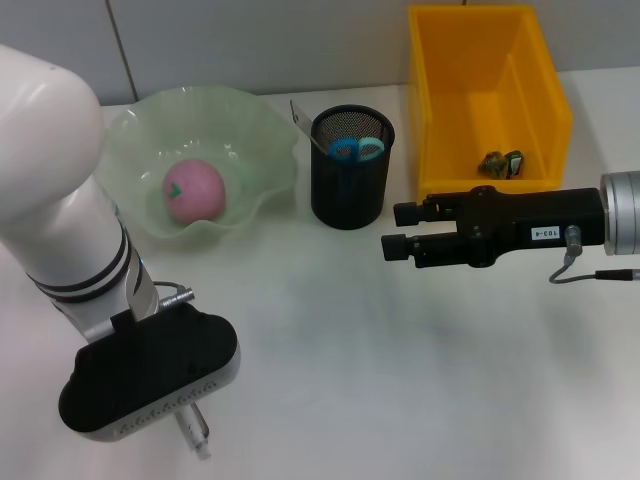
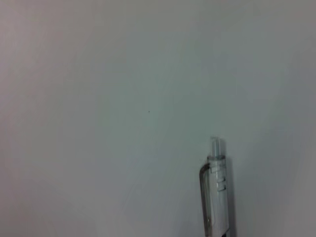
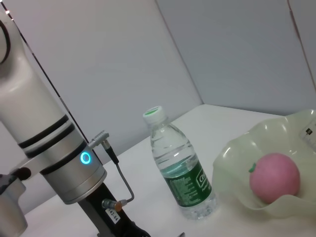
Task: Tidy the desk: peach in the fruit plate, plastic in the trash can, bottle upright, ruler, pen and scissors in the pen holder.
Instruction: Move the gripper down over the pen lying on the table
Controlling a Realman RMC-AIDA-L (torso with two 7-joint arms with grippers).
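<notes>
The pink peach (image 1: 194, 189) lies in the green fruit plate (image 1: 262, 130). The black mesh pen holder (image 1: 350, 180) holds the blue-handled scissors (image 1: 357, 149) and the ruler (image 1: 301, 118). Crumpled plastic (image 1: 502, 163) lies in the yellow trash bin (image 1: 437, 110). My left gripper (image 1: 150, 385) points down over the clear pen (image 1: 194, 433), whose end shows in the left wrist view (image 2: 216, 192). My right gripper (image 1: 398, 230) is open and empty, hovering right of the pen holder. The water bottle (image 3: 180, 173) stands upright in the right wrist view, next to the plate (image 3: 237, 153) with the peach (image 3: 274, 177).
My left arm (image 1: 60, 200) fills the left of the head view and hides the bottle there. The yellow bin stands at the back right. White tabletop (image 1: 330, 350) lies between the two grippers.
</notes>
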